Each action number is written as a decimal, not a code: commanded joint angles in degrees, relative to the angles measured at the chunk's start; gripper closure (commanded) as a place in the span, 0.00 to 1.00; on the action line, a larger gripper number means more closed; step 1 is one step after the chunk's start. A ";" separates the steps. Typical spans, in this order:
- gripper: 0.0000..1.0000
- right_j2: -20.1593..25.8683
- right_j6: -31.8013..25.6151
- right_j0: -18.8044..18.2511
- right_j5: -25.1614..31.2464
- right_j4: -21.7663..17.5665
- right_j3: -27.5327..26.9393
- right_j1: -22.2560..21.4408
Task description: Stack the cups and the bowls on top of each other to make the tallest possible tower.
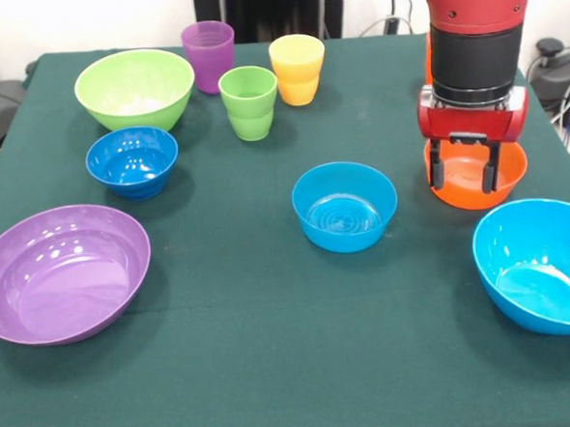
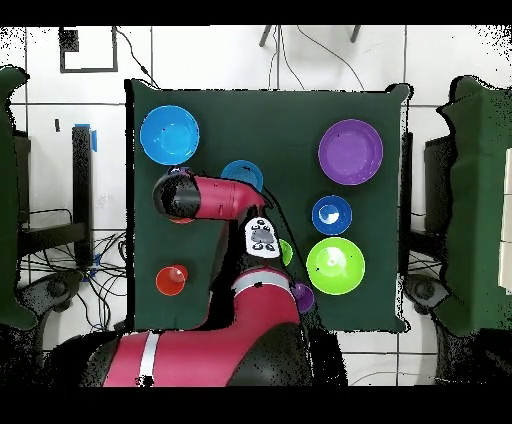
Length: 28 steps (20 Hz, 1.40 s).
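My gripper [image 1: 464,171] is open and hangs over the small orange bowl [image 1: 477,184] at the right, its fingers [image 1: 436,170] low over the bowl's inside, holding nothing. The small light blue bowl [image 1: 345,206] stands at the centre and the large light blue bowl [image 1: 540,266] at the near right. The large purple bowl [image 1: 61,274], the dark blue bowl [image 1: 133,161] and the lime green bowl [image 1: 134,87] are on the left. The purple cup [image 1: 209,56], green cup [image 1: 249,101] and yellow cup [image 1: 297,68] stand at the back. The orange cup [image 2: 171,280] shows overhead and as a sliver behind the arm in the front view. No tower shows.
The arm [image 2: 215,196] reaches across the green table [image 1: 275,369] from the robot's side and hides the orange bowl and yellow cup in the overhead view. Dark chairs [image 2: 478,200] stand at both sides of the table.
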 commanded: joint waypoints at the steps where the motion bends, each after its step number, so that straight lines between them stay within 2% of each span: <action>1: 0.00 -11.15 19.94 8.85 3.28 6.90 -2.97 2.49; 3: 0.00 -11.71 19.79 9.47 5.19 8.18 -5.62 3.45; 7: 0.00 -14.41 19.75 11.36 12.00 11.24 -15.58 7.72; 10: 0.00 -16.09 20.73 12.18 16.81 12.21 -22.12 9.93; 13: 0.00 -16.20 21.41 12.22 18.77 12.88 -26.91 11.42; 21: 0.00 -16.75 22.21 12.94 18.56 13.31 -31.57 14.19; 24: 0.00 -16.89 21.48 12.66 17.03 13.38 -31.58 15.28; 28: 0.00 -17.01 19.98 12.01 18.23 12.97 -30.75 14.49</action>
